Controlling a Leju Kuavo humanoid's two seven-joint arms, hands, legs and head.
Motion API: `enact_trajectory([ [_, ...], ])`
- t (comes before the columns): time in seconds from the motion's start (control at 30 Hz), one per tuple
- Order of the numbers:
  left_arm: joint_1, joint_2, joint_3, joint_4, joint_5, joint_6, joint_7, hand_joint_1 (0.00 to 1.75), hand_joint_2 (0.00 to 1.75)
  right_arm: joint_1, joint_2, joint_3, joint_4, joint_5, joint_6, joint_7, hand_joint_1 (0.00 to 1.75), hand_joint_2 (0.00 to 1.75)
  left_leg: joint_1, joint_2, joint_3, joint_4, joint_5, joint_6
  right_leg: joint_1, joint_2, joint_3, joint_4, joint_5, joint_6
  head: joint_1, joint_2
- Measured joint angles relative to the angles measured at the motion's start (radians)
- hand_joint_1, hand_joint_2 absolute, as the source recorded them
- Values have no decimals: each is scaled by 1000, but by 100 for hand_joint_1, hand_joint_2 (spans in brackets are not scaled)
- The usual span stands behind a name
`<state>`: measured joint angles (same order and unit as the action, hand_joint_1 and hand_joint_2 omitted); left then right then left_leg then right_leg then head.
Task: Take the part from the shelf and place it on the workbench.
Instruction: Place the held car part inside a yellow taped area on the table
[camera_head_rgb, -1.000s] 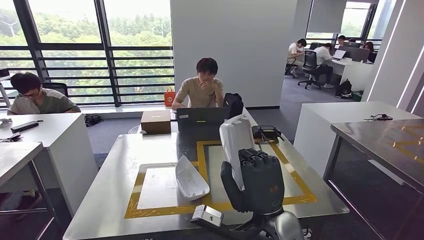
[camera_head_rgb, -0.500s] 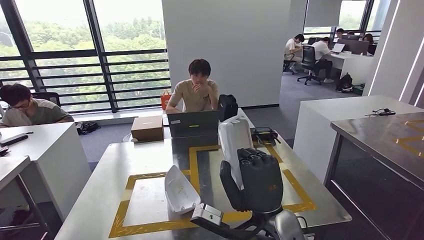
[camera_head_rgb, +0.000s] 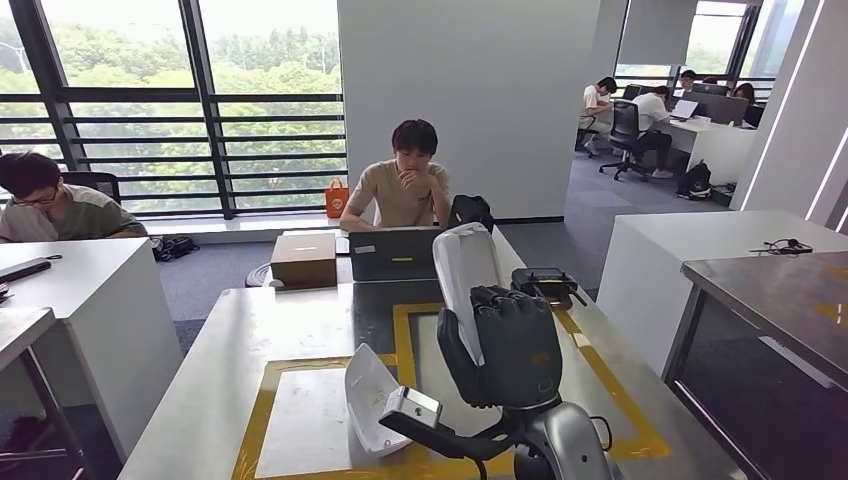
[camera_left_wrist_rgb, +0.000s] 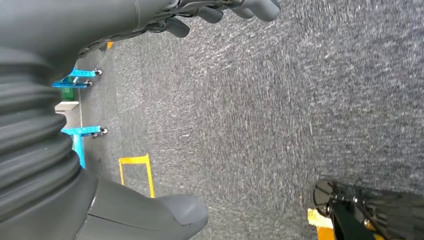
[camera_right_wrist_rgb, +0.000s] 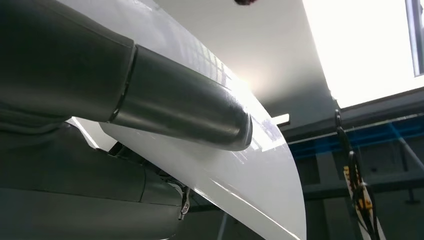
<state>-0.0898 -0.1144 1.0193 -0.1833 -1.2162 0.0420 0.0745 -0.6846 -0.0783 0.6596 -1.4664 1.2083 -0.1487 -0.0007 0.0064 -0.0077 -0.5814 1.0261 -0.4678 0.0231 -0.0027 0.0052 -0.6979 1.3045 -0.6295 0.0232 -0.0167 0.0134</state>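
Head cam high, looks fwd/down at workbench (camera_head_rgb: 300, 320); left wrist cam faces floor; right wrist cam close, tilted up.

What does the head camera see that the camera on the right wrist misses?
Head view alone: the steel workbench with yellow tape, a second white part lying on it, a cardboard box, a laptop and a person seated behind it. Right wrist view alone: the thick grey thumb pressed against the part, ceiling beyond. Both: the right hand holding the white part.

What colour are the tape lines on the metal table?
Yellow tape lines, clearest in the head view.
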Motion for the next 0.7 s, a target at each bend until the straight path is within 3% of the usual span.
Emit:
enact_trajectory([
  [0.03,0,-2,0,0,-1,0,1,0,175,-12,0,0,17,1,12,4,175,0,0,-1,11,0,-9,-2,0,0,-1,-35,30,-1,0,0],
  [0.1,-2,-5,0,0,-2,0,4,0,175,-47,2,-1,63,8,37,10,175,0,-1,-2,36,2,-28,-8,1,-1,25,-169,135,-9,0,0],
  [0.13,-5,-7,0,1,-3,0,5,0,175,-67,3,-2,89,13,47,11,175,0,-1,-3,44,2,-37,-13,3,-2,38,-226,173,-15,0,0],
  [0.17,-7,-7,0,1,-3,0,6,0,175,-85,5,-4,114,16,55,11,175,0,-2,-4,48,0,-44,-18,6,-2,47,-262,199,-20,-1,0],
  [0.2,-10,-8,0,1,-4,0,7,0,175,-99,8,-8,136,18,58,10,175,0,-3,-4,51,0,-48,-24,8,-2,50,-278,206,-26,0,0],
  [0.27,-12,-7,0,0,-4,0,9,0,175,-118,15,-13,163,20,59,10,175,0,-3,-5,55,1,-51,-36,7,-1,65,-285,203,-38,0,0],
  [0.37,-14,-7,0,0,-5,0,9,0,175,-136,24,-17,183,22,58,9,175,0,-4,-2,33,57,-53,-48,-1,-1,92,-293,194,-54,-2,0],
  [0.5,-15,-7,0,1,-5,0,9,0,175,-141,27,-17,187,23,58,10,175,0,-4,-1,14,92,-56,-51,-1,-2,97,-294,190,-58,-3,0],
  [0.57,-16,-8,0,1,-6,0,9,0,175,-147,29,-17,197,26,64,11,175,0,-2,0,-27,153,-74,-56,-1,-2,103,-294,183,-60,-3,0],
  [0.63,-16,-7,0,1,-14,-5,12,0,175,-197,39,-17,291,31,86,12,175,0,0,1,-101,205,-84,-60,-1,0,134,-293,157,-60,-3,0],
  [0.67,-16,-6,0,1,-20,-7,15,0,175,-233,47,-17,357,33,96,12,175,0,1,2,-123,189,-63,-59,-1,1,154,-293,140,-59,-3,0],
  [0.7,-16,-6,0,1,-26,-11,18,0,175,-275,57,-17,433,35,101,11,175,0,0,3,-123,129,-10,-55,-1,2,171,-294,124,-56,-3,0],
])
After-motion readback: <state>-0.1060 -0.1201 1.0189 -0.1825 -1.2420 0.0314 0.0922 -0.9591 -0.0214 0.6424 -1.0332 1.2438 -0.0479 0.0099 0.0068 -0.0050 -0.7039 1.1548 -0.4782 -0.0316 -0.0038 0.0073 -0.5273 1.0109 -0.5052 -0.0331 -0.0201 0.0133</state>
